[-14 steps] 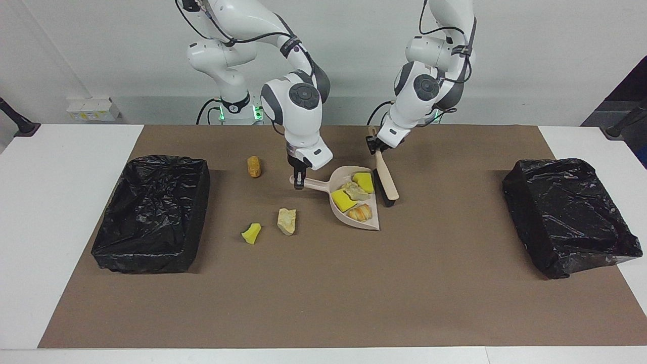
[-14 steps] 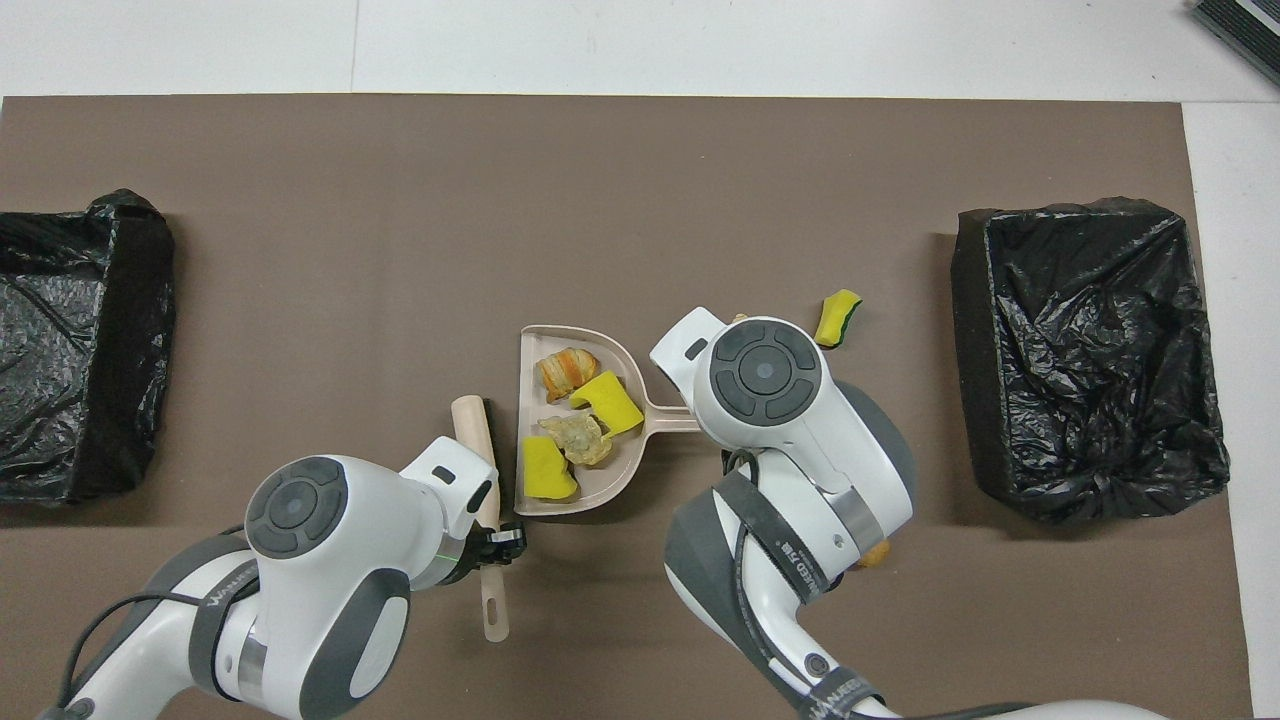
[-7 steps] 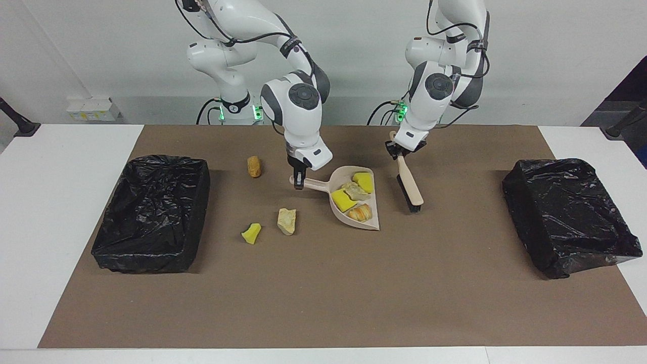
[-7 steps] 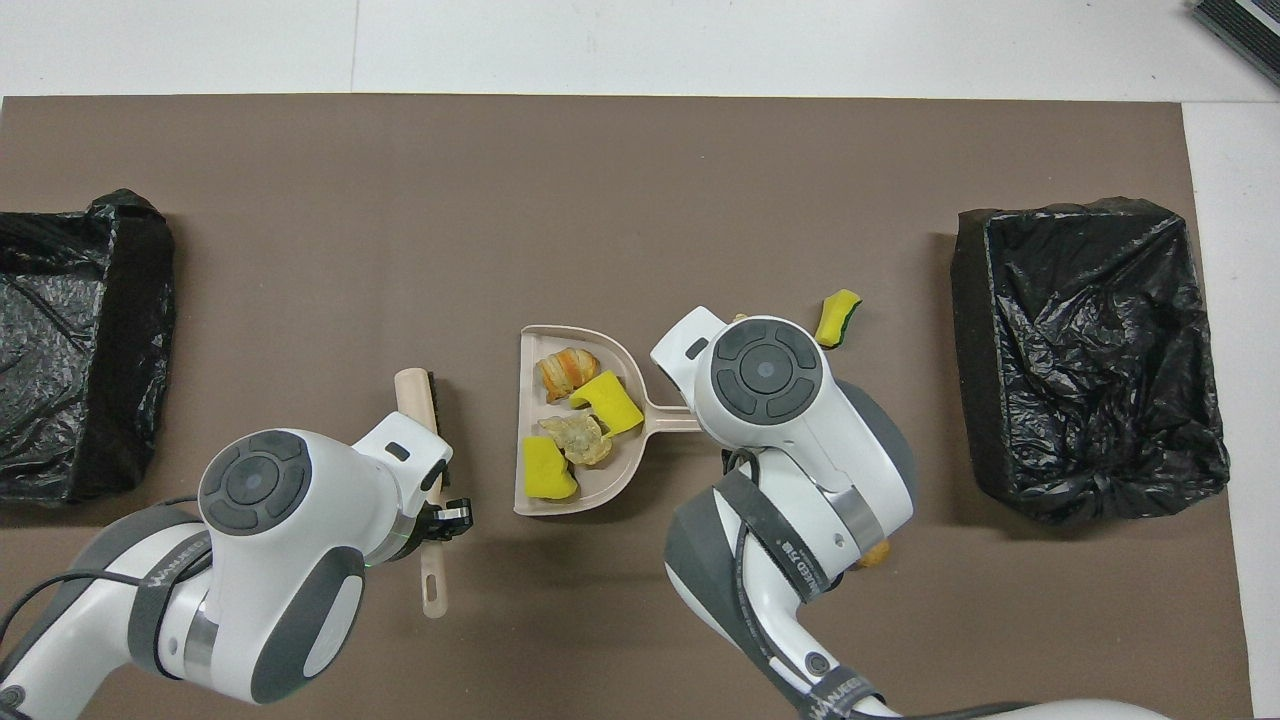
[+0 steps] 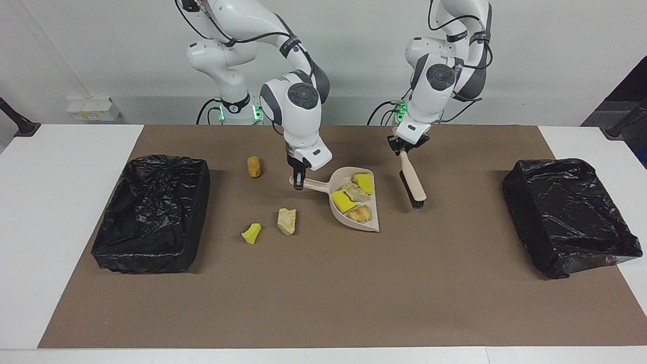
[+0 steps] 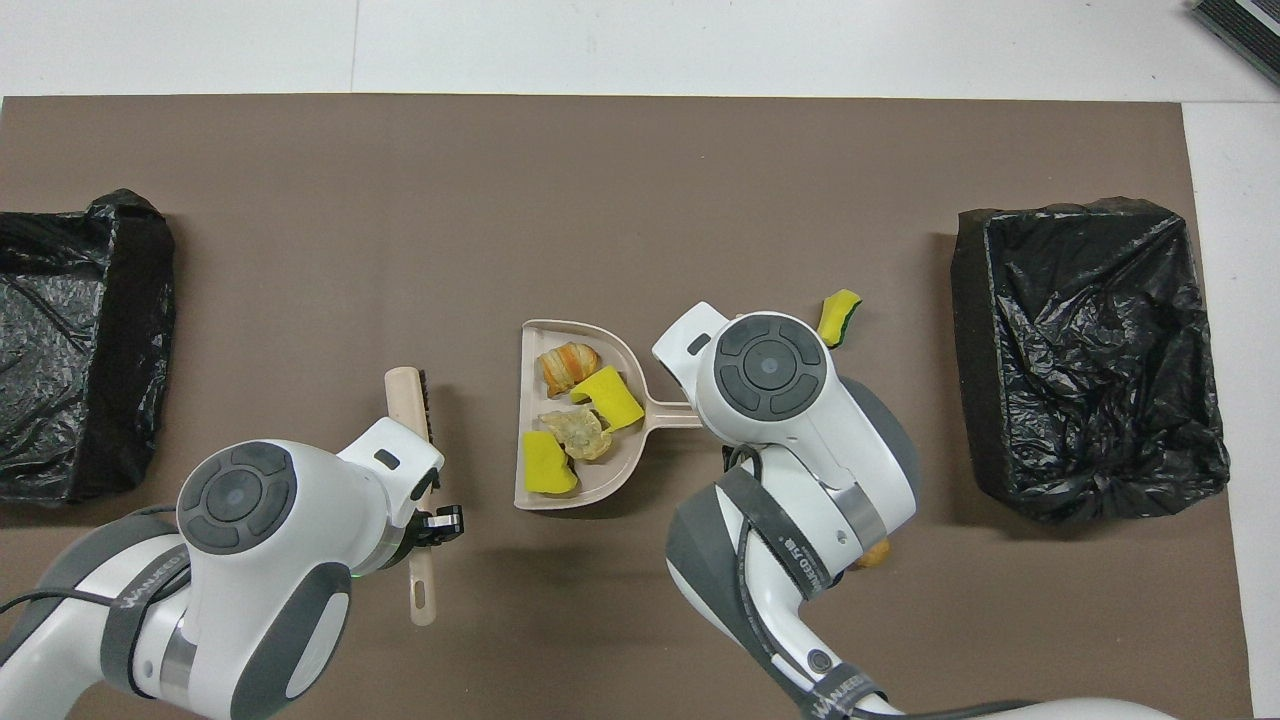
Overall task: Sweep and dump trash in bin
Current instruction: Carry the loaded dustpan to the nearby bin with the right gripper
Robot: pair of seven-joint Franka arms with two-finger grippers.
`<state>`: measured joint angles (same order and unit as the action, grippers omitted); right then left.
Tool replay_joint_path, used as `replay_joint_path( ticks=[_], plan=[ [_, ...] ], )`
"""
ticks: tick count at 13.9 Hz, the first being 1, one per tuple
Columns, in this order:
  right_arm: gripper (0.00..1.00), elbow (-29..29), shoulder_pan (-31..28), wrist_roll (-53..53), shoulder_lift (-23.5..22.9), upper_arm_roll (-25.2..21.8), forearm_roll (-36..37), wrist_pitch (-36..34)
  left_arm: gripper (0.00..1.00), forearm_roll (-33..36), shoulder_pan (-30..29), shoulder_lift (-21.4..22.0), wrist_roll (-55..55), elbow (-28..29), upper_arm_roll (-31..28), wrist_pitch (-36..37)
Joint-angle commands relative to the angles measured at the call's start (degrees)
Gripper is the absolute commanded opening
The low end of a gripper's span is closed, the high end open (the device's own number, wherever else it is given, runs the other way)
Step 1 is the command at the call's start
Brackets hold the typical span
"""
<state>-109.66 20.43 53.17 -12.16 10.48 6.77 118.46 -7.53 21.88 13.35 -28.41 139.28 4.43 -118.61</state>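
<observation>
Holding dustpan handle: right gripper, clamped tight. Four trash pieces in pan, at gripper's 4 o'clock, facing view. Three loose scraps on mat, apparently untouched, about 7 to 10 o'clock. Left gripper clamped on brush, beside pan.

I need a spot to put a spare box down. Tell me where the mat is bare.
Bare: the wide strip of mat farther from the robots than the dustpan, running between the two black bins; also between the brush and the left arm's bin. Crowded: around the dustpan and the loose scraps.
</observation>
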Motion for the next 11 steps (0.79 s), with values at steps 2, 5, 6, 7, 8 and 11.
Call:
replay_joint_path(
  ticks=[2, 5, 6, 7, 8, 11],
  plan=[
    [0.0, 0.9, -2.6, 1.0, 1.6, 0.6, -1.8, 1.1, 0.0, 1.5, -2.1, 1.4, -0.4, 0.8, 0.6, 1.0],
    [0.0, 2.4, -5.7, 7.7, 3.4, 0.5, -5.9, -0.4, 0.0, 1.9, -2.3, 1.3, -0.3, 0.7, 0.6, 0.5],
    [0.0, 2.5, -6.9, 9.0, 4.4, 0.5, -6.0, -1.6, 0.0, 2.1, -2.3, 1.2, -0.3, 0.7, 0.6, 0.4],
    [0.0, 2.7, -8.4, 11.2, 5.1, 0.5, -6.1, -2.7, 0.0, 2.1, -2.1, 1.3, -0.4, 0.7, 0.7, 0.7],
    [0.0, 3.6, -9.6, 13.4, 5.8, 0.5, -6.4, -4.7, 0.0, 2.1, -1.5, 1.4, -0.9, 0.7, 0.8, 0.8],
    [0.0, 7.0, -15.7, 21.2, 7.7, 0.2, -6.5, -11.7, 0.0, 2.1, 3.1, 1.9, -11.0, 0.9, 3.0, -0.3]
  ],
)
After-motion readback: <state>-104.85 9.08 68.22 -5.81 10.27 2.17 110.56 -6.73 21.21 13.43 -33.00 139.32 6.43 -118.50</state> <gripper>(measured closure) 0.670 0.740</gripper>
